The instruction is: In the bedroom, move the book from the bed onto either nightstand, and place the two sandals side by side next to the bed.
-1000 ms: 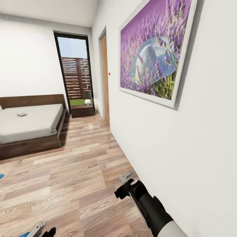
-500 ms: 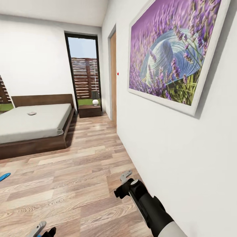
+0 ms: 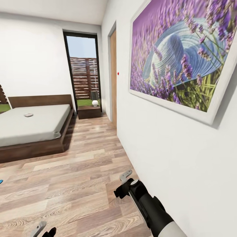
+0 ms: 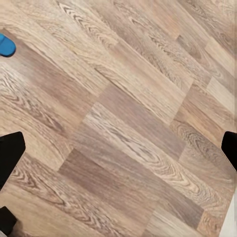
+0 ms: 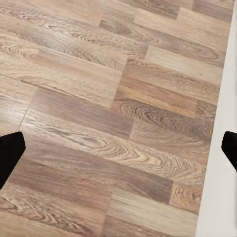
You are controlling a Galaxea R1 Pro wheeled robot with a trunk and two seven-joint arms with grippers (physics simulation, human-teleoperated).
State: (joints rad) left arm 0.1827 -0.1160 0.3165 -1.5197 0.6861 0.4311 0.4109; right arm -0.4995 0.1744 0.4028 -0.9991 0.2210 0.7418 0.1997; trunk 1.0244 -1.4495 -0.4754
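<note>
Book (image 3: 28, 115) lies far left on the bed (image 3: 39, 126); both tools, left (image 4: 118, 148) and right (image 5: 118, 148), gape empty. Right arm (image 3: 148, 204) hugs the wall (image 3: 171, 158); turning could scrape it.

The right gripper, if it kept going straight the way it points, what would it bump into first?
Most likely the wooden floor. The right gripper looks straight down at bare planks, with its fingers spread wide and nothing between them.

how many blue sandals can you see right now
1 for sure: a sandal on the wood floor at the head view's far left edge, cut off by the frame. The left wrist view also catches a blue sandal piece, possibly the same one. Another may be hidden.
</note>
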